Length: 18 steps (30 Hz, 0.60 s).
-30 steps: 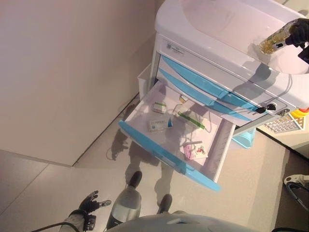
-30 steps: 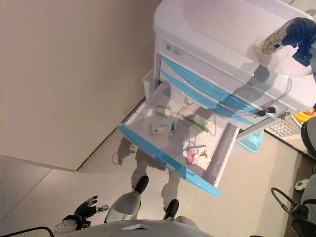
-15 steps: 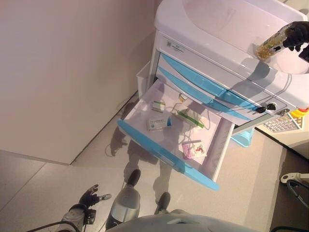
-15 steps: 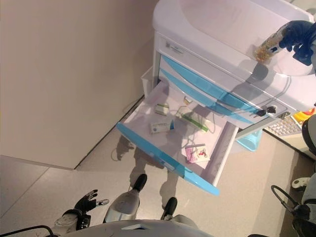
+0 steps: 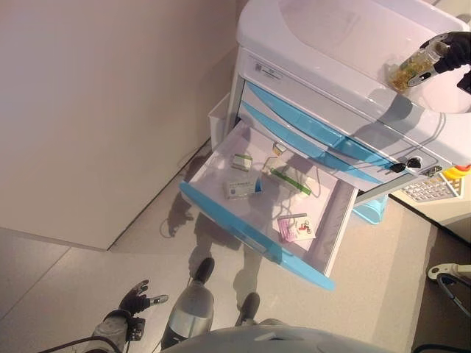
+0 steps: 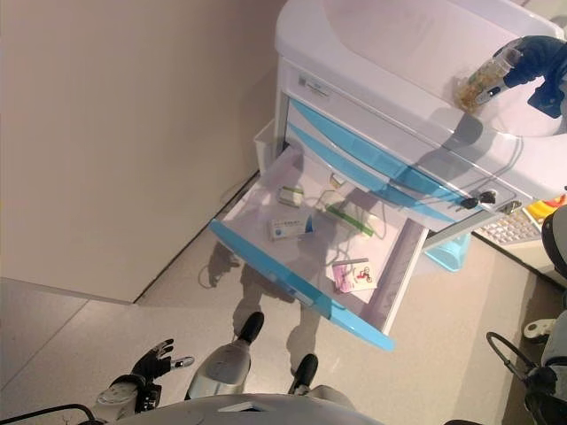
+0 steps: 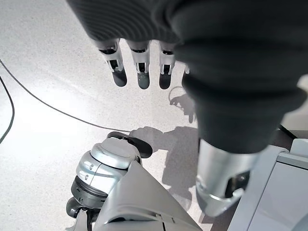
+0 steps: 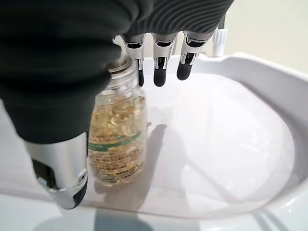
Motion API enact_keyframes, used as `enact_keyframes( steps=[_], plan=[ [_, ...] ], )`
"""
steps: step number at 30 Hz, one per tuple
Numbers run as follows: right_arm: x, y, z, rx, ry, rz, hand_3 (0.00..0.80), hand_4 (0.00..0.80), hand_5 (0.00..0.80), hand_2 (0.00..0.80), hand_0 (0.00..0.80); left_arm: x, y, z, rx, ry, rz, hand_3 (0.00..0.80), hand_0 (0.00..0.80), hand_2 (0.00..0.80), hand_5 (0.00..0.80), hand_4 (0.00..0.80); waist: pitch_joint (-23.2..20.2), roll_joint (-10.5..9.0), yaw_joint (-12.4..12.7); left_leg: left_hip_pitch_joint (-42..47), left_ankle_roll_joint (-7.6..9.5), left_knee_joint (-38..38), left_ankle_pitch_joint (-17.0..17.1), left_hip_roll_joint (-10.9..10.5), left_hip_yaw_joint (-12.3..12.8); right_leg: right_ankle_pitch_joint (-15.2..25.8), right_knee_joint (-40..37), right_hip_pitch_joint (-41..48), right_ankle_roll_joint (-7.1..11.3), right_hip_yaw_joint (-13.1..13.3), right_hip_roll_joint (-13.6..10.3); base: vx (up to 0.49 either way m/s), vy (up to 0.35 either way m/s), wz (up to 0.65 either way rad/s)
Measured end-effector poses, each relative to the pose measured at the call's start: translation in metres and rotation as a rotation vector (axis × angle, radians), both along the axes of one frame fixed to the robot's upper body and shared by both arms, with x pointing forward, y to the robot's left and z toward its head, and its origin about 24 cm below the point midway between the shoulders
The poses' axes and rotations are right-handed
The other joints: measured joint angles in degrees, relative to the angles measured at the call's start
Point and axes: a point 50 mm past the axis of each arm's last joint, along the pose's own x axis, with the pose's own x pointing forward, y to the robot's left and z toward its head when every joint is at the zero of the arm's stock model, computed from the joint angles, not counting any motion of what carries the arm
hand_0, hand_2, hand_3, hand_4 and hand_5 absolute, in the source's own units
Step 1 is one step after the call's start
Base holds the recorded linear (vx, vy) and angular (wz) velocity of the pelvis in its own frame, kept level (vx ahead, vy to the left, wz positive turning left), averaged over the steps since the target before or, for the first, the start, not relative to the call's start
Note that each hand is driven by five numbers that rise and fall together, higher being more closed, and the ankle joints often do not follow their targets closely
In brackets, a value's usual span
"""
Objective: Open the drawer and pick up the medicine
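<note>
A clear medicine bottle (image 8: 116, 139) of golden capsules rested tilted on the white cart top (image 5: 324, 37), let go by the opening right robot hand (image 5: 455, 51). Below, the blue-fronted drawer (image 5: 250, 237) stood open, holding what looked like small medicine boxes (image 5: 242, 187). The left robot hand (image 7: 139, 72) hung low, fingers relaxed, holding nothing.

Beige wall (image 5: 110, 110), speckled grey floor (image 5: 66, 294)

Blue-fronted drawer (image 5: 254, 239), amber-filled bottle (image 8: 117, 139)
</note>
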Motion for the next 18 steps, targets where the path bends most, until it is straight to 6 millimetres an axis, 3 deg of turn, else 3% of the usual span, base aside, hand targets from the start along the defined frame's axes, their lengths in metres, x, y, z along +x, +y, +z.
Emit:
enact_keyframes(
  steps=[7, 18],
  plan=[
    [0.001, 0.001, 0.004, -0.028, -0.066, 0.004, 0.000, 0.000, 0.000, 0.000, 0.000, 0.000, 0.000, 0.000, 0.000, 0.000, -0.001, 0.000, 0.000, 0.000, 0.000, 0.000, 0.0, 0.01, 0.0, 0.0, 0.00, 0.0, 0.0, 0.0, 0.1, 0.0, 0.0, 0.0, -0.01, 0.0, 0.0, 0.000, 0.000, 0.00],
    [-0.003, 0.000, 0.025, 0.046, -0.353, -0.028, 0.000, 0.000, 0.000, 0.000, 0.000, 0.000, 0.000, 0.000, -0.001, 0.001, -0.002, 0.000, 0.000, 0.000, 0.000, 0.000, 0.0, 0.08, -0.2, 0.2, -0.03, 0.0, 0.0, 0.0, 0.3, 0.0, 0.0, 0.1, -0.03, 0.4, 0.0, 0.000, 0.000, 0.00]
  ],
)
